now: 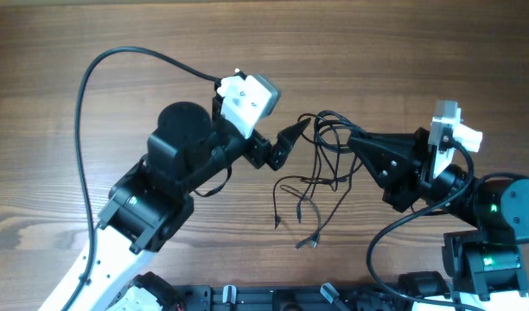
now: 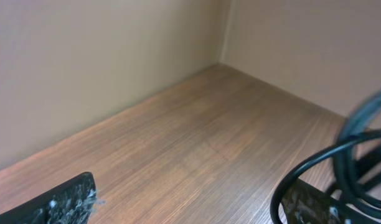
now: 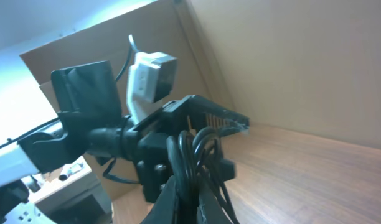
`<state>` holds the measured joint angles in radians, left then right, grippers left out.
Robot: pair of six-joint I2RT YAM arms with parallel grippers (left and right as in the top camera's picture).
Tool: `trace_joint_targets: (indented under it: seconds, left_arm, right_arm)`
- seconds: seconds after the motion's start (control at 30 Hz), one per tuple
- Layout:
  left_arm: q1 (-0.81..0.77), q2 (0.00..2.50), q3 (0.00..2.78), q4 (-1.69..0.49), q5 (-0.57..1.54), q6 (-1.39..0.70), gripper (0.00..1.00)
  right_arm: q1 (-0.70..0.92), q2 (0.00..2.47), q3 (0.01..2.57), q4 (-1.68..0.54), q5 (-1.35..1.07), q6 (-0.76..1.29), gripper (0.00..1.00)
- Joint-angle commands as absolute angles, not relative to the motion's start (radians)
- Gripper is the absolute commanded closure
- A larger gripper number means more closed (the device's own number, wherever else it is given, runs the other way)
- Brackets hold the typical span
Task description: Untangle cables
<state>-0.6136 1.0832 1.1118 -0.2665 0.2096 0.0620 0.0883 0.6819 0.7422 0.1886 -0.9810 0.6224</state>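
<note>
The cables (image 1: 323, 149) are thin black cords bunched in the air above the middle of the table, with loose ends and small plugs trailing toward the front (image 1: 309, 242). My right gripper (image 1: 353, 138) comes in from the right and is shut on a bundle of the cables (image 3: 192, 155), pinched between its fingers (image 3: 172, 200). My left gripper (image 1: 292, 143) sits just left of the bunch, open. In the left wrist view its fingers (image 2: 66, 202) stand wide apart, and a cable loop (image 2: 315, 165) curves around the right one, not pinched.
Wooden table (image 1: 403, 52) with plain walls behind. A thick black arm cable (image 1: 100, 69) arcs over the left side. Both arm bases (image 1: 481, 259) stand at the front edge. The right arm's wrist camera (image 3: 150, 78) faces my left gripper closely.
</note>
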Motion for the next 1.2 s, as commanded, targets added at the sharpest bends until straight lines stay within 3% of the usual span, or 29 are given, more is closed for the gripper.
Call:
trace_joint_targets:
  seconds: [0.0,0.2,0.27,0.37,0.43,0.7,0.83,1.0,1.17]
  left_arm:
    - [-0.611,1.105,1.117,-0.243,0.133,-0.018,0.06]
    - [-0.637,1.129,1.117,-0.230,0.212,-0.035,0.05]
    - [-0.640,1.148,1.117,-0.240,0.166,-0.065,0.15]
    - [-0.636,1.158,1.117,-0.332,-0.310,-0.446,0.20]
    - [-0.636,1.158,1.117,-0.367,-0.407,-0.542,0.19]
    - [-0.622,1.158,1.117,-0.389,-0.414,-0.730,0.22]
    - [-0.543,1.153,1.117,-0.434,-0.377,-0.858,0.22]
    - [-0.468,1.097,1.117,-0.422,-0.360,-0.880,0.14]
    - [-0.373,1.022,1.117,-0.414,-0.360,-0.968,0.16]
  right_arm:
    - [0.085,0.679,0.751,0.197,-1.045,0.603,0.96]
    - [0.085,0.679,0.751,0.197,-1.076,0.603,0.96]
    - [0.085,0.679,0.751,0.197,-1.076,0.603,0.96]
    - [0.085,0.679,0.751,0.197,-1.075,0.603,0.95]
    - [0.085,0.679,0.751,0.197,-1.072,0.603,0.95]
    - [0.085,0.679,0.751,0.197,-1.068,0.603,0.96]
    - [0.085,0.679,0.751,0.197,-1.048,0.602,0.95]
    - [0.085,0.679,0.751,0.197,-1.048,0.602,0.95]
    - [0.085,0.679,0.751,0.194,-1.048,0.602,0.96]
